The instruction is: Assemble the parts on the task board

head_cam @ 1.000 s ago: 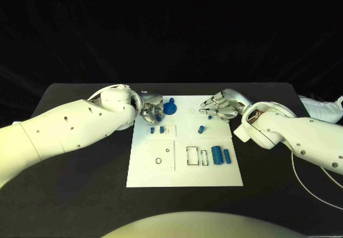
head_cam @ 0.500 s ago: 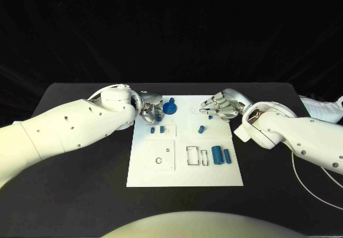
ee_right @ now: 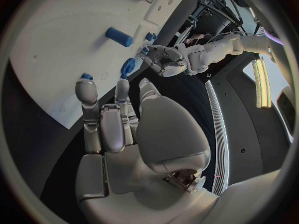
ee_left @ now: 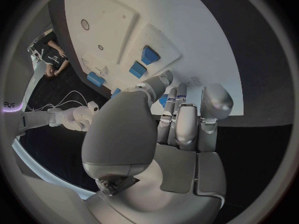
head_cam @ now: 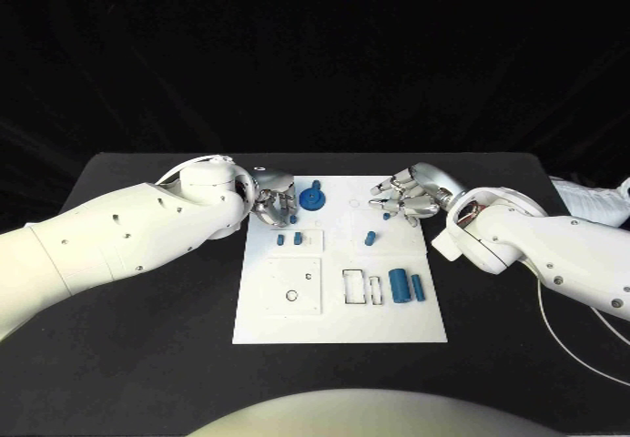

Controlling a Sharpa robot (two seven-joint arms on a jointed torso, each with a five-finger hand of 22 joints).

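The white task board [head_cam: 394, 319] lies in the middle of the table. A blue round gear-like part [head_cam: 311, 198] stands near its far edge. My left hand [head_cam: 273, 202] sits just beside it, fingers curled, with nothing plainly held; the right wrist view shows this hand [ee_right: 163, 59] next to the gear [ee_right: 129, 66]. My right hand [head_cam: 404, 198] hovers over the board's far right corner with its fingers drawn together, holding nothing. A small blue peg [head_cam: 386, 216] stands just in front of those fingers, close to a fingertip [ee_right: 86, 87] in the right wrist view.
Two small blue pieces [head_cam: 279, 239] [head_cam: 298, 238] and a short one [head_cam: 370, 238] sit mid-board. Two blue cylinders [head_cam: 397, 283] [head_cam: 418, 288] lie beside two rectangular slots [head_cam: 354, 285]. A square plate with holes [head_cam: 296, 284] is at the near left. Black table [head_cam: 145, 319] surrounds the board.
Both hands have barely moved. The gear and the small peg have stayed where they were.
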